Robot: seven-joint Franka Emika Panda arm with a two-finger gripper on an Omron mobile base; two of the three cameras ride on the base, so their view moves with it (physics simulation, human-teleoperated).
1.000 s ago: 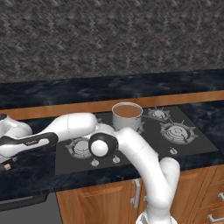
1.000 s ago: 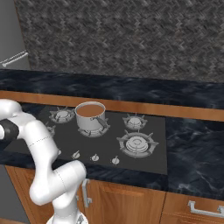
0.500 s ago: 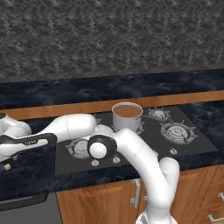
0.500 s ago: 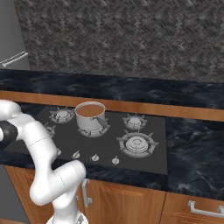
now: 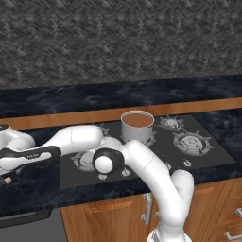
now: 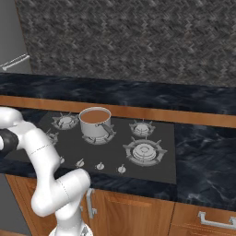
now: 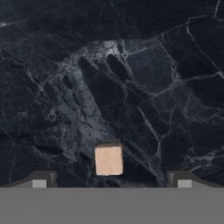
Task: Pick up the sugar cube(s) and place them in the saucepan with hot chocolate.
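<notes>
Jaws stand at full spread w/ nothing between the pads. In hand view the gripper point(image 7: 111, 181) shows its two fingertips point(image 7: 39, 180) low at either side, and the sugar cube point(image 7: 108, 160) sits on the dark marble counter point(image 7: 131, 78) roughly centred btwn them, a bit above the tip line. Neither tip touches it. That wide stance makes sense: the cube is tiny, so an open straddle gives margin on both sides before closing.

Cube looks square-on to the fingers, flat faces toward each pad — prob. why the hand is lined up this way, so the squeeze lands on faces, not corners. Judging from that, step in hand is the final descent/approach over the cube; grasp not yet made.

Outward: in left base view the arm point(image 5: 142, 165) reaches far to robot's left, low over the counter, and the cube point(image 5: 7, 180) shows as a small pale speck at the frame's left edge, just beside the hand. It lies on bare counter, well apart from the cooktop point(image 5: 142, 156).

The saucepan point(image 5: 137, 126) w/ brown liquid stands upright on the middle burner; also clear in right base view point(image 6: 95, 124). Lid-less, open top, so drop-in should be simple once cube is carried across. Risk, IMO: such a small block could skid or pop out if pads close off-centre.
</notes>
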